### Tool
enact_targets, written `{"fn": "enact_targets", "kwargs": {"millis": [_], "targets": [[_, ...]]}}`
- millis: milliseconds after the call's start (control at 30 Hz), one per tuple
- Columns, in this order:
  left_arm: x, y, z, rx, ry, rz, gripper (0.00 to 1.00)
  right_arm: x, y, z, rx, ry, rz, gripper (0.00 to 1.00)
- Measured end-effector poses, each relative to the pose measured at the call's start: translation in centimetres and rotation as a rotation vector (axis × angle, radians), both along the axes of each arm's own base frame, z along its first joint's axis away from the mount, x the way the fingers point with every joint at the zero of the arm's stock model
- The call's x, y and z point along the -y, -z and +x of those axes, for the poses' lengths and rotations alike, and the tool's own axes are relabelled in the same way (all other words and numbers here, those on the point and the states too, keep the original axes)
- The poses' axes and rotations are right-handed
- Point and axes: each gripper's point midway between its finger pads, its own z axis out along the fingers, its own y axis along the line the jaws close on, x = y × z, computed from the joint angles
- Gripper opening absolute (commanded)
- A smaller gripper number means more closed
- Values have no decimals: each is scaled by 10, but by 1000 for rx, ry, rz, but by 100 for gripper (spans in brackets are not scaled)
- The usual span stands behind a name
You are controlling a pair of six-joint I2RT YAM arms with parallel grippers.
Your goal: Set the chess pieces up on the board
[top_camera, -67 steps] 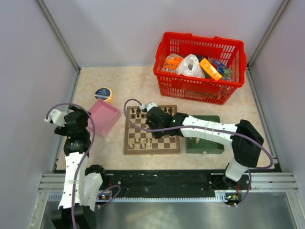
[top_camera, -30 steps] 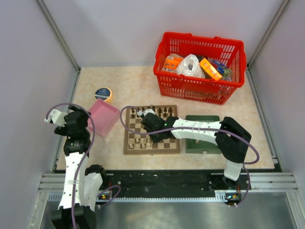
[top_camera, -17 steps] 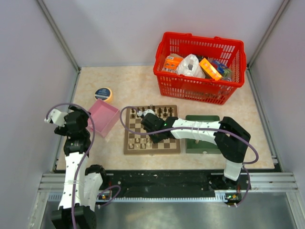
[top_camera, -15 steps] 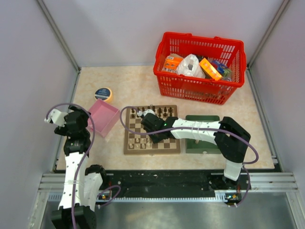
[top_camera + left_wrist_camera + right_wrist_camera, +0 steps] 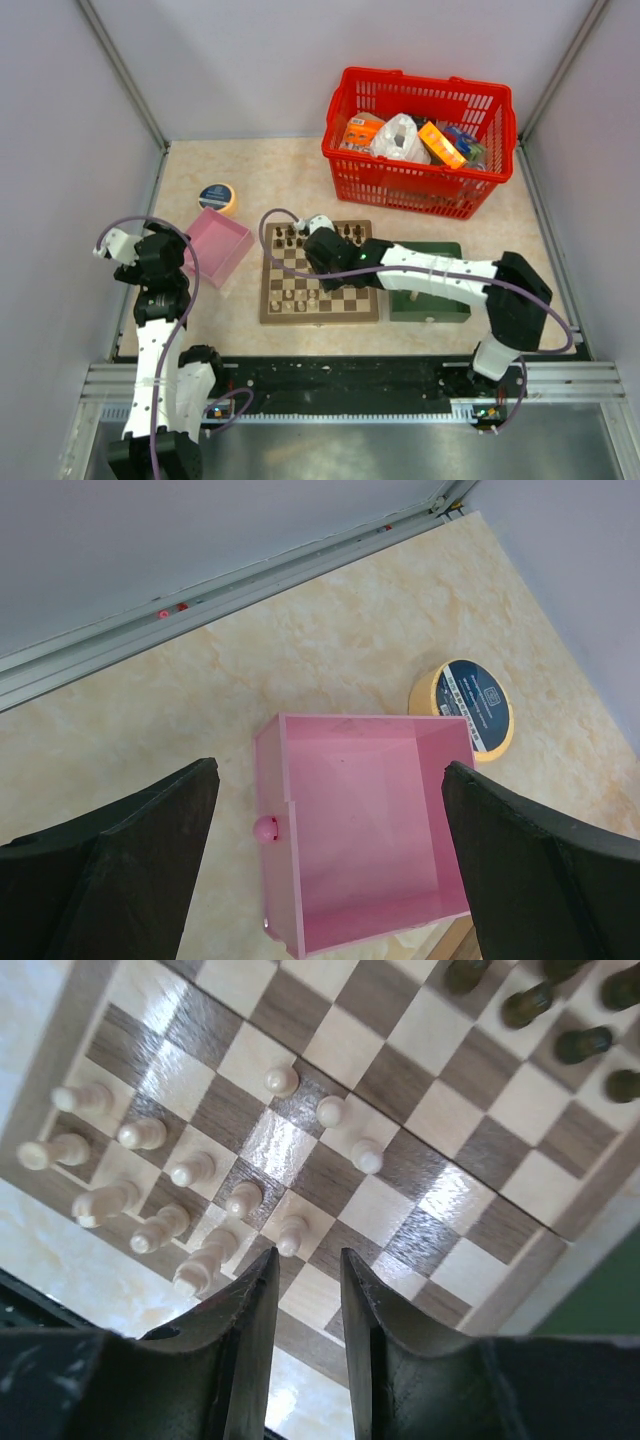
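Observation:
The board [image 5: 271, 316] lies in the middle of the table, with dark chess pieces [image 5: 290, 238] on its far rows and cream chess pieces [image 5: 300, 301] on its near rows. My right gripper [image 5: 325, 265] hovers over the board's middle. In the right wrist view its jaws stand narrowly apart with nothing between them [image 5: 308, 1255], just above the near rows, beside a cream pawn [image 5: 291, 1235]. Three cream pawns [image 5: 331, 1111] stand further out on the board [image 5: 455, 1200]. The dark pieces [image 5: 560, 1030] are at the top right. My left gripper [image 5: 328, 780] is wide open and empty, above the pink box.
A pink box [image 5: 215, 246], open and empty, sits left of the board and also shows in the left wrist view [image 5: 370, 820]. A tape roll [image 5: 217, 196] lies behind it. A green tray [image 5: 430, 290] lies right of the board. A red basket [image 5: 420, 140] of packets stands at the back right.
My right arm had reached down and left over the board's near rows; it has now drawn back up and to the right. The left arm has not moved.

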Motion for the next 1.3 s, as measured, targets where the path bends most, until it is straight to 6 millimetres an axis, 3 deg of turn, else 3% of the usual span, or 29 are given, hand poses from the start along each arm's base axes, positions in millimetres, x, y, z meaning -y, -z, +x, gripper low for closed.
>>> {"fn": "enact_targets", "kwargs": {"millis": [200, 300, 400, 633, 767, 1167, 1300], "targets": [[0, 0, 0, 0, 0, 0, 99, 20, -63, 17, 130, 72, 115, 40], [0, 0, 0, 0, 1, -1, 99, 49, -70, 30, 154, 145, 122, 43], [1, 0, 0, 0, 3, -2, 99, 83, -58, 44, 145, 234, 95, 45], [2, 0, 1, 1, 9, -4, 99, 155, -29, 53, 93, 412, 42, 46], [2, 0, 1, 1, 13, -6, 99, 185, -19, 57, 74, 494, 32, 46], [3, 0, 2, 2, 16, -7, 99, 216, 0, 59, -6, 581, 39, 43], [3, 0, 2, 2, 16, -7, 99, 216, 1, 59, -24, 580, 57, 41]]}}
